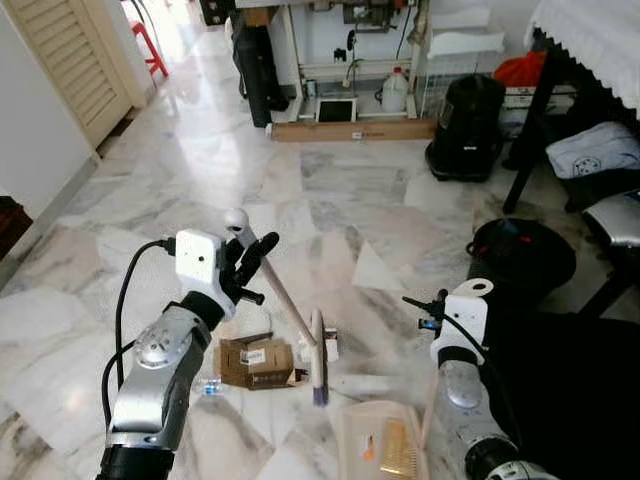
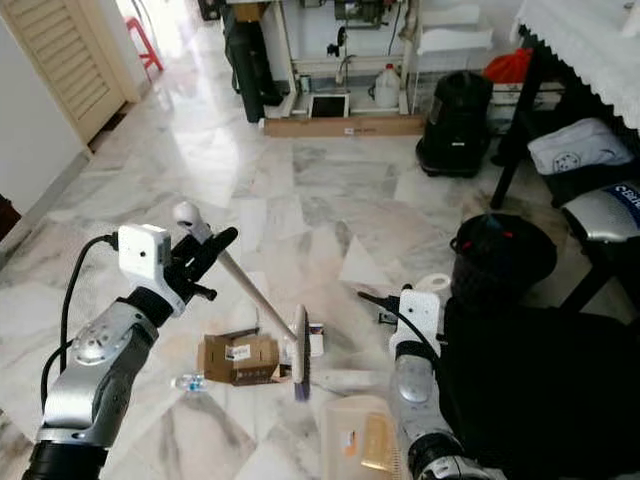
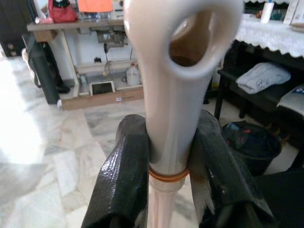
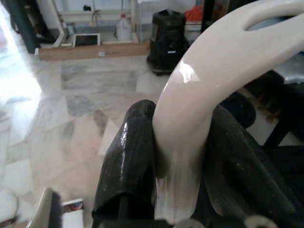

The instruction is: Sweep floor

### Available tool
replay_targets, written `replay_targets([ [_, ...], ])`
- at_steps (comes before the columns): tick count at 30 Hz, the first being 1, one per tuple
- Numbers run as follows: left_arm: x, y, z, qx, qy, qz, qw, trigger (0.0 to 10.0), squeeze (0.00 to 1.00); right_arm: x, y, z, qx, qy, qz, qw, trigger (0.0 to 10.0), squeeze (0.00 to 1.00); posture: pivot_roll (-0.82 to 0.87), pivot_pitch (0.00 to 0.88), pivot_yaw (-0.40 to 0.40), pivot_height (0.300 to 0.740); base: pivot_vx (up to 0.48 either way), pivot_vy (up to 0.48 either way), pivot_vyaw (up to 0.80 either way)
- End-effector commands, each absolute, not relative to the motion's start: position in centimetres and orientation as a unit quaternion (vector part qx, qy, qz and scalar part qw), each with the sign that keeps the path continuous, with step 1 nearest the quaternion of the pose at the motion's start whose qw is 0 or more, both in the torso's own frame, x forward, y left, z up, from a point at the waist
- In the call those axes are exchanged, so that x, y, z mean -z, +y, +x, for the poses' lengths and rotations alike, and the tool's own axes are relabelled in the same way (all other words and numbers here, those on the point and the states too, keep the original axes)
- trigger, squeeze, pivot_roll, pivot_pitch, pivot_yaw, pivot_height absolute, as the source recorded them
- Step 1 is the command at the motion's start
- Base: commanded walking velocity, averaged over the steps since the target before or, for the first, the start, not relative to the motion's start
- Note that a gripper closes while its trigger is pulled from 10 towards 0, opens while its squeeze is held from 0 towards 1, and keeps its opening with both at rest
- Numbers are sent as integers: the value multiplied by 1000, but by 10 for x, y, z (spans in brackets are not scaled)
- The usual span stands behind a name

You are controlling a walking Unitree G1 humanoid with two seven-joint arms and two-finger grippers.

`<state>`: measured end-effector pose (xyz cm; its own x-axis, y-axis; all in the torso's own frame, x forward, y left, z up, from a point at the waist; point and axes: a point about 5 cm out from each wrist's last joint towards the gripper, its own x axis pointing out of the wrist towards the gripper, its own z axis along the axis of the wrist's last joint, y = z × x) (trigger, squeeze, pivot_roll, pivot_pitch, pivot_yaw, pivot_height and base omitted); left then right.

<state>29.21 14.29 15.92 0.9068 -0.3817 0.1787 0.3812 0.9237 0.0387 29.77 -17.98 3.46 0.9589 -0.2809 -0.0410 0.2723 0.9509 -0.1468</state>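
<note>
The marble floor [image 1: 200, 170] carries an open cardboard box [image 1: 256, 361]. Just beside the box lie a small plastic bottle [image 1: 207, 386] and the broom head [image 1: 318, 360]; the dustpan [image 1: 380, 440] sits near it. Well beyond the box, a long carton [image 1: 353, 130] and a black vacuum [image 1: 466, 128].

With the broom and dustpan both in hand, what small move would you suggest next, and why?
Probably a short stroke of the broom toward the dustpan. The left pincer grips its handle, the head stands beside the cardboard box, and the right pincer holds the pan's handle just beyond it.
</note>
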Motion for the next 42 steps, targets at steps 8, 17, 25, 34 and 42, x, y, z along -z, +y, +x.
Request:
replay_targets([
  [8,-136,140,282,183,-89,75,976,10000,0,-70,-176,306,141,-62,-28,988,10000,0,80,0,56,740,0,0,0],
  [17,-124,133,279,155,-102,80,979,10000,0,-100,-178,305,139,-115,-16,983,10000,0,66,0,27,740,0,0,0],
  [25,-126,138,288,127,-120,81,981,10000,0,-110,-173,300,124,-124,-9,984,10000,0,62,0,8,740,0,0,0],
  [34,-123,134,291,133,-117,72,982,10000,0,-111,-169,297,116,-116,-14,986,10000,0,60,0,13,740,0,0,0],
  [42,-124,136,293,127,-116,68,983,10000,0,-113,-168,300,109,-109,-15,988,10000,0,63,0,19,740,0,0,0],
])
